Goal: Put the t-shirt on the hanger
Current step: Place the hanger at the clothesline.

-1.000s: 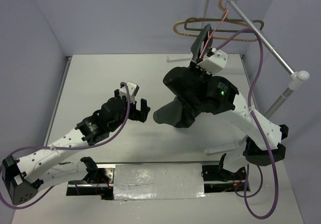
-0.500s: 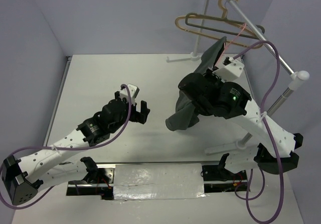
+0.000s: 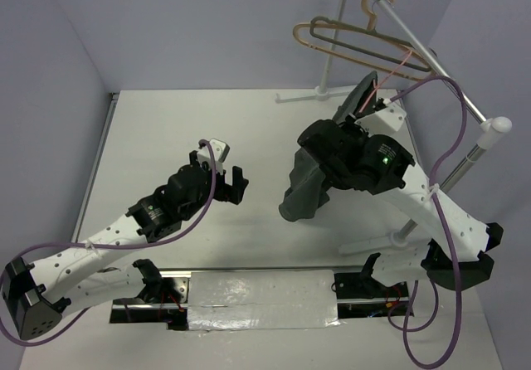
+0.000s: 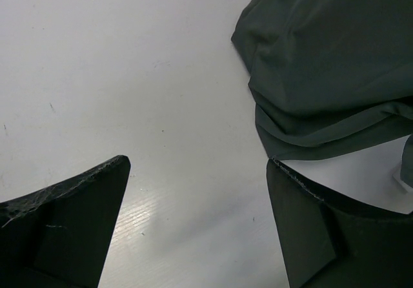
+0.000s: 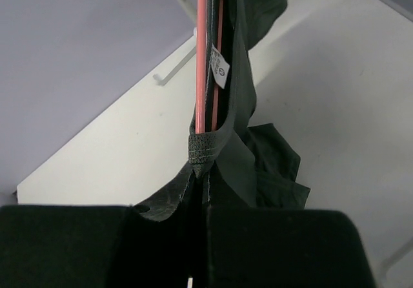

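T-shirt (image 3: pixel 303 189), dark grey-green, dangles in a bunched roll over the middle of the worktop (image 3: pixel 166 121). I can't tell whether its low end brushes the surface or hangs just clear. Nearest me, toward the left side, the left fingers (image 3: pixel 224 169) stand wide apart with nothing between them, just beside that low end. Further back, the right fingers (image 3: pixel 365 109) are pinched tight on the thin pink hanger (image 5: pixel 201 55) together with the shirt's neck hem, which wraps the wire. So the neck looks threaded on, but to my eye the cloth is not spread over the hanger's shoulders, and that part is left to do. Beyond the far right corner, a tan hanger (image 3: pixel 365 3) and a dark grey hanger (image 3: pixel 353 48) hang on the rail (image 3: pixel 452 84).
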